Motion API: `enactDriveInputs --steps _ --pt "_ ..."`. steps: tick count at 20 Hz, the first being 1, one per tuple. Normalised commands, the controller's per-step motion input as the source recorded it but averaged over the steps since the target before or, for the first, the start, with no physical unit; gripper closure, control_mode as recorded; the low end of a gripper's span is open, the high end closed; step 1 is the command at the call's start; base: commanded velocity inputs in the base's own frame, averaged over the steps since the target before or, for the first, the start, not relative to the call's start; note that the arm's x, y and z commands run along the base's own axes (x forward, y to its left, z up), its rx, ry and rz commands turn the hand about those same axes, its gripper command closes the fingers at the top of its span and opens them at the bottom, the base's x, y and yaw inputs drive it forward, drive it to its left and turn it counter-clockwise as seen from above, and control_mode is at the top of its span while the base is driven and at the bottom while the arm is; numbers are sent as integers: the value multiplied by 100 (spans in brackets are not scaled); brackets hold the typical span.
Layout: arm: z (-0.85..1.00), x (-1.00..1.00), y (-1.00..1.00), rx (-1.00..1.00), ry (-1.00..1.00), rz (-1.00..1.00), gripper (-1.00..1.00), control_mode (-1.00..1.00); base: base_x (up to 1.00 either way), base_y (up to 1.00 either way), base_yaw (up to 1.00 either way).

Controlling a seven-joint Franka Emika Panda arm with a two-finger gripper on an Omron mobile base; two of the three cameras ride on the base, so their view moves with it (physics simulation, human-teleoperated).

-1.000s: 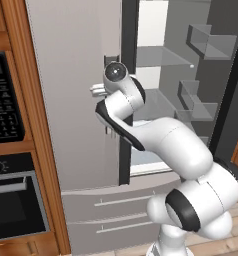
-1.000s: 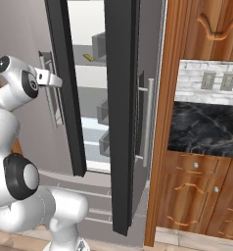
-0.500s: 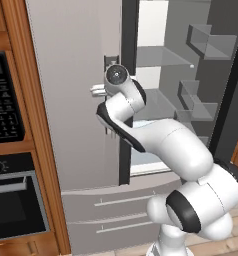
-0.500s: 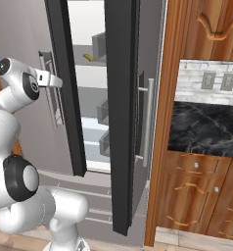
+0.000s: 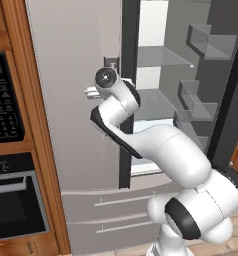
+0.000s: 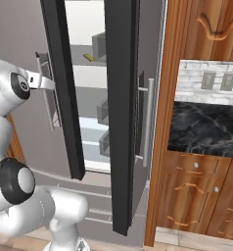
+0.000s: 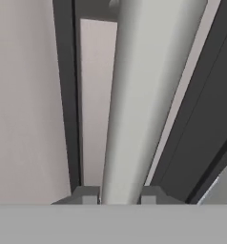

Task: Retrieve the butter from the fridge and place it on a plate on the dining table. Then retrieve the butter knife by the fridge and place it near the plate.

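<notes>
Your hand (image 7: 118, 195) is clamped on the vertical bar handle (image 7: 144, 95) of the fridge's left door (image 5: 71, 90): in the hand view the pale bar runs straight up between the two dark fingertips (image 7: 87, 194), which sit tight against it on either side. From the right base view you can see the hand (image 6: 44, 82) reaching in at that same handle, just beside the dark edge of the door.

The fridge (image 6: 84, 29) is half dealt with. Its right door (image 6: 121, 112) already stands swung wide, showing you the white interior, glass shelves and door bins. The left door looks closed or barely cracked; you cannot tell which from these views.

The butter (image 6: 88, 58) is still inside, a small yellow stick lying on an upper shelf, near a grey bin, well above the height of your hand. Nothing is being carried.

So you are very early in the job. As I judge it, the step in hand is pulling the left door open to clear the way to that shelf. Left to do: swing the door, let go of the handle, reach up for the butter, carry it to the plate on the dining table, then come back for the butter knife by the fridge and set it near the plate. None of plate, table or knife can be checked from here
</notes>
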Motion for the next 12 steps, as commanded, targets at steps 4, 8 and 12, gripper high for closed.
enactDriveInputs --steps 4,8,12 --pt "0 -55 46 -6 2 -13 100 -100 0 0 0" --pt "0 -75 47 -4 1 -16 100 -100 0 0 0" --pt "0 -64 56 -5 12 -18 100 -100 0 0 0"
